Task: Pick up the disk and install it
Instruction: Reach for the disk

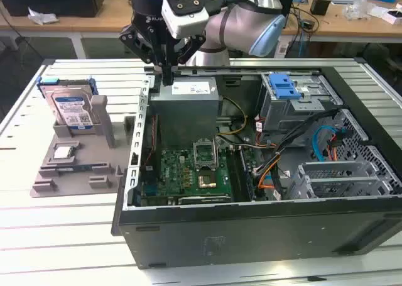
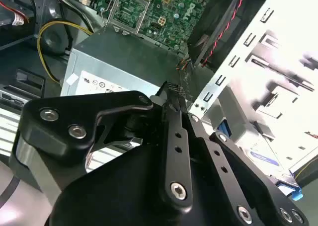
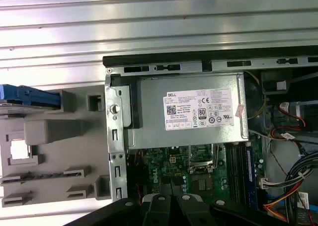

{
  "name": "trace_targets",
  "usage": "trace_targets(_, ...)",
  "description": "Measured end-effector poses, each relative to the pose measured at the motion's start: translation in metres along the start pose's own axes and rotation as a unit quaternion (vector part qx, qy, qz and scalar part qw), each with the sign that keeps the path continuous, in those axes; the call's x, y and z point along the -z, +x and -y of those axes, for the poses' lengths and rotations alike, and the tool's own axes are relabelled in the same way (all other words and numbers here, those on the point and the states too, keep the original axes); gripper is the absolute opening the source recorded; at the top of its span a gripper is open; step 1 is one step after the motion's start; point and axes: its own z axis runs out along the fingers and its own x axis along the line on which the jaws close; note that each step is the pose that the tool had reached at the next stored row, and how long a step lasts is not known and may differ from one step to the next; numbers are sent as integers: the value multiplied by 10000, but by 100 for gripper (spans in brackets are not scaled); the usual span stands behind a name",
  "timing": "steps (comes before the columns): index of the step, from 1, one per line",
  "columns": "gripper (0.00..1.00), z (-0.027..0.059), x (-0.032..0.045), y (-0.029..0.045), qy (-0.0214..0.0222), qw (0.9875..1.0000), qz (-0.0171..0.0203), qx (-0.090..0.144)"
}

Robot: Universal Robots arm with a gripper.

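The black gripper (image 1: pixel 168 77), fingers (image 2: pixel 174 131) pressed together and empty, hovers over the grey power supply box (image 1: pixel 186 113), while the silver-grey rectangular disk in its blue carrier (image 1: pixel 73 109) stands upright well apart toward the exterior view's left.

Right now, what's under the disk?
The disk stands upright in a grey holder, which lies on the table. The disk's bottom edge sits down in the holder's slot, so whatever is directly beneath that edge is covered.

1. The flat rectangular silver-grey hard drive (image 1: pixel 73 110), blue-and-white labelled, is clipped in a blue plastic carrier frame (image 1: pixel 50 82).
2. It stands on edge, leaning back, in a grey plastic stand (image 1: pixel 81 166) on the counter (image 1: pixel 38 236), at the exterior view's left.
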Motion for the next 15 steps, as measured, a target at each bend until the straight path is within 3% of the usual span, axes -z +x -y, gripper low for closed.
trace_targets(3,11,9,3,121,0,10000,0,0)
trace_targets(15,11,23,8,308,0,10000,0,0)
